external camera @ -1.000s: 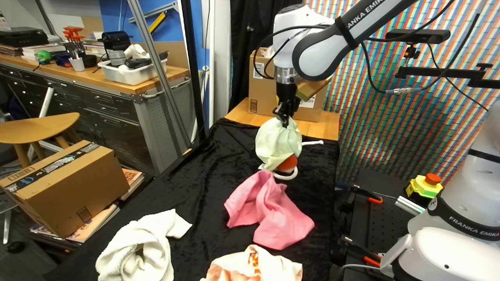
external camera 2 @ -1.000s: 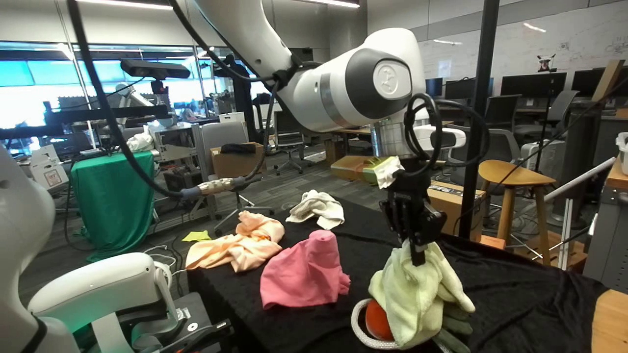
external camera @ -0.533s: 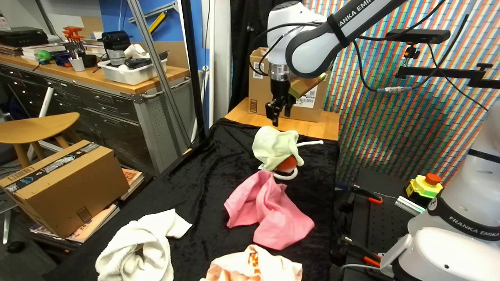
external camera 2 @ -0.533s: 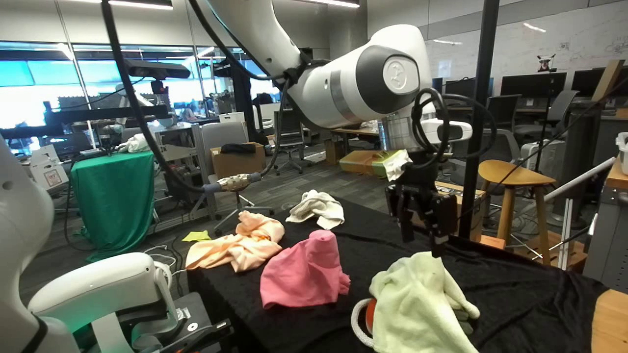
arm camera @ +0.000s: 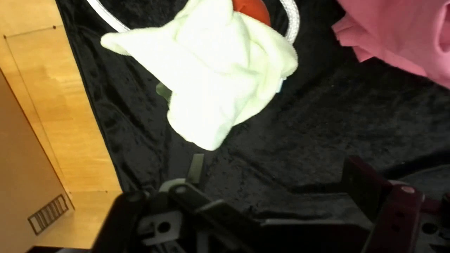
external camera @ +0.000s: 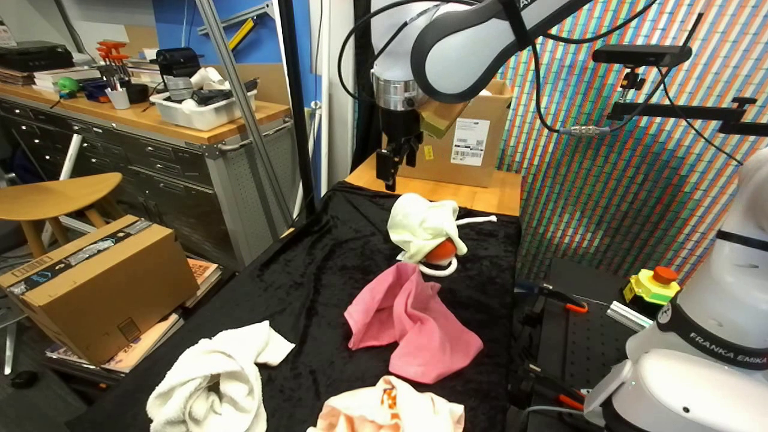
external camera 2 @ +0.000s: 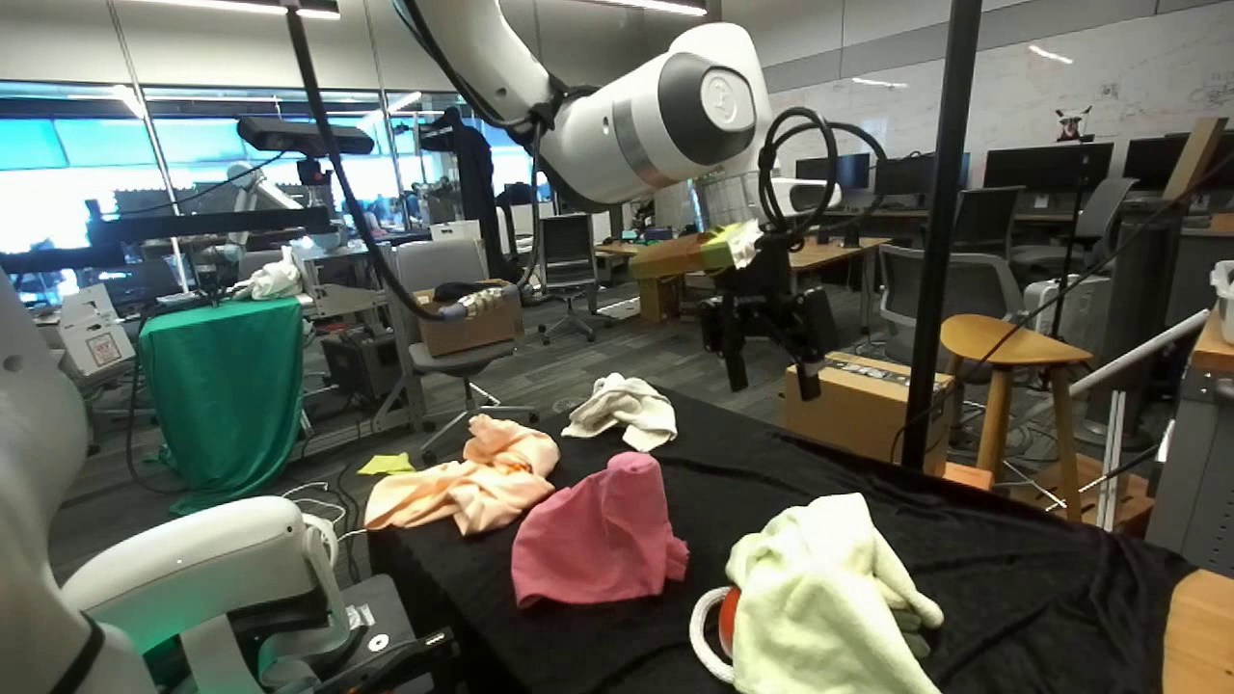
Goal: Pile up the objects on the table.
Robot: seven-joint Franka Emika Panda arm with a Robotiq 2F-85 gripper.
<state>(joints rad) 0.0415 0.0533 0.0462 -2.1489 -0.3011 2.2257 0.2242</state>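
Hanging free above the table (external camera: 300, 282), the gripper (external camera 2: 774, 384) has its two fingers (external camera 2: 808, 382) spread wide, where a second ago they pinched the top of the pale yellow-green cloth (external camera 2: 824, 598). It now sits higher in both exterior views and further toward their left edges, clearly apart from the fabric. The pale yellow-green cloth lies on the table in a loose heap, its upper part slumped lower than when the fingertips gripped it. It drapes over part of the red item (external camera: 443, 251), and in an exterior view it hides more of that item than before. The white cord (external camera: 441, 272) keeps its place, one stretch curving around the red item and another showing at the cloth's edge. Also unmoved are the pink cloth (external camera: 414, 327), lying near the heap, the white cloth (external camera: 213, 381) and the orange-and-white cloth (external camera: 360, 413). In the wrist view, the heap lies just beyond the parted fingers, with the pink cloth in the upper right corner.
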